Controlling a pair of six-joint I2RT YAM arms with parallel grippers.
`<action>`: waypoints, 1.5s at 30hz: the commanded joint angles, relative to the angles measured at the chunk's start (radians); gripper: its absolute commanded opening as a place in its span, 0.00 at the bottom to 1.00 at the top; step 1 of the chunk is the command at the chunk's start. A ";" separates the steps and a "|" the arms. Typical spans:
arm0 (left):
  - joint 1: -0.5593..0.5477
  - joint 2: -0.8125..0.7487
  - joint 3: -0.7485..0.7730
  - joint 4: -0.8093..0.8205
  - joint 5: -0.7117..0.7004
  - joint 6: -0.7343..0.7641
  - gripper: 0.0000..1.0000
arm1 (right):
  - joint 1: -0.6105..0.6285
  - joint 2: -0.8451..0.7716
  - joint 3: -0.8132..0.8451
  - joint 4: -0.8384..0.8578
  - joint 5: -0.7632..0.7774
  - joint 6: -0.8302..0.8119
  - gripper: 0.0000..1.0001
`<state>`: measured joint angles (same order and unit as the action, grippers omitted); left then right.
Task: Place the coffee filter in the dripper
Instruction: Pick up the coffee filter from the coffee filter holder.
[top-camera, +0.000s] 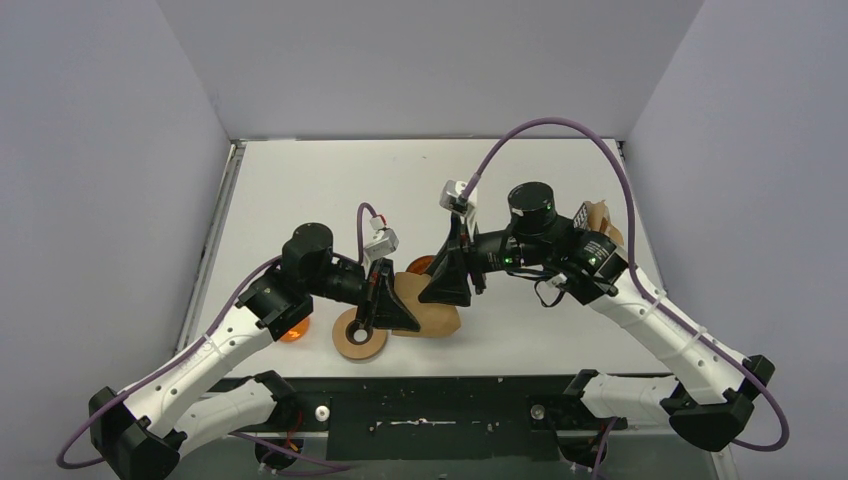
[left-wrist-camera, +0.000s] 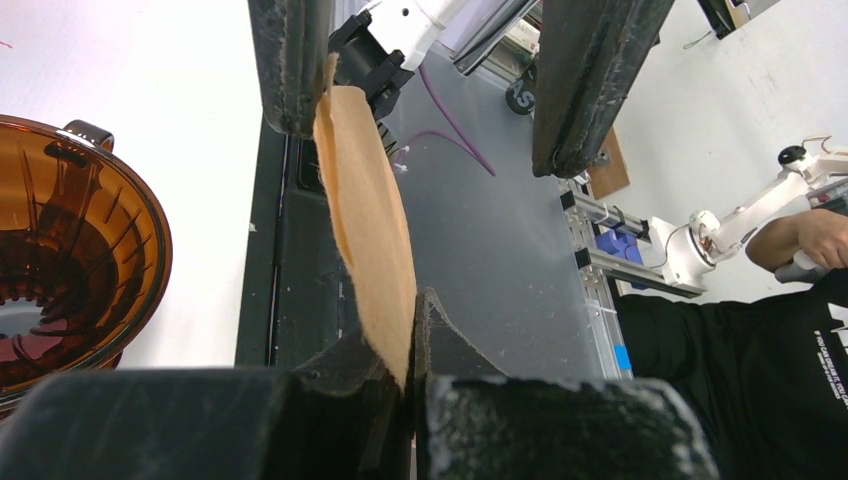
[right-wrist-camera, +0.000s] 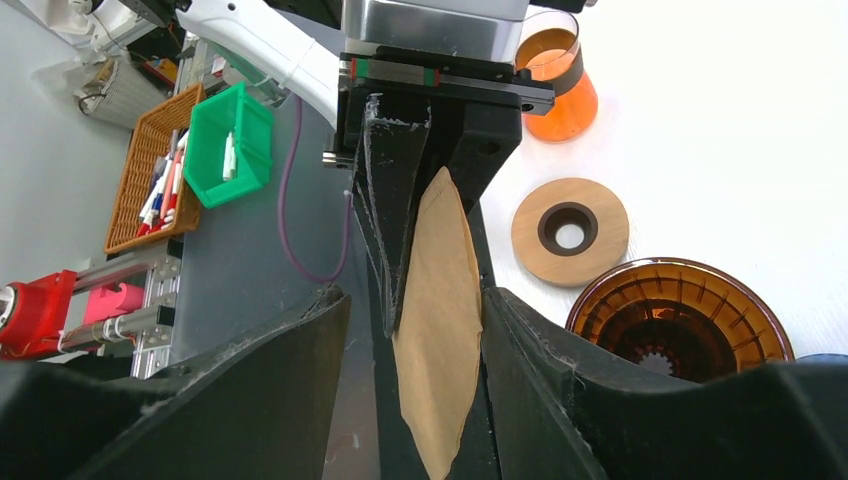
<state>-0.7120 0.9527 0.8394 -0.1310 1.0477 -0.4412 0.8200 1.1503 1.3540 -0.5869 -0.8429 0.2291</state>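
The brown paper coffee filter hangs edge-on between the two grippers above the table. My left gripper is shut on one edge of it; the left wrist view shows the filter pinched between the jaws. My right gripper is open around the filter's other end. In the right wrist view the filter stands between the spread fingers, close against the right finger. The amber ribbed dripper sits on the table beside them, mostly hidden behind the right gripper in the top view.
A round wooden disc with a centre hole lies below the left gripper. An orange glass server stands left of it. A beige object sits at the back right. A green bin and a wicker basket stand off the table.
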 joint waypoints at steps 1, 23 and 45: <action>-0.004 0.000 0.011 0.022 0.002 0.004 0.00 | 0.007 -0.039 0.042 0.012 0.015 -0.010 0.51; -0.005 -0.011 -0.003 0.012 -0.015 0.004 0.00 | 0.012 -0.068 0.001 0.088 -0.020 0.037 0.50; -0.006 -0.026 -0.002 0.013 -0.008 0.018 0.00 | 0.045 -0.046 -0.017 0.075 0.062 0.034 0.51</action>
<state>-0.7124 0.9512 0.8345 -0.1383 1.0187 -0.4404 0.8593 1.1049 1.3392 -0.5438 -0.8181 0.2619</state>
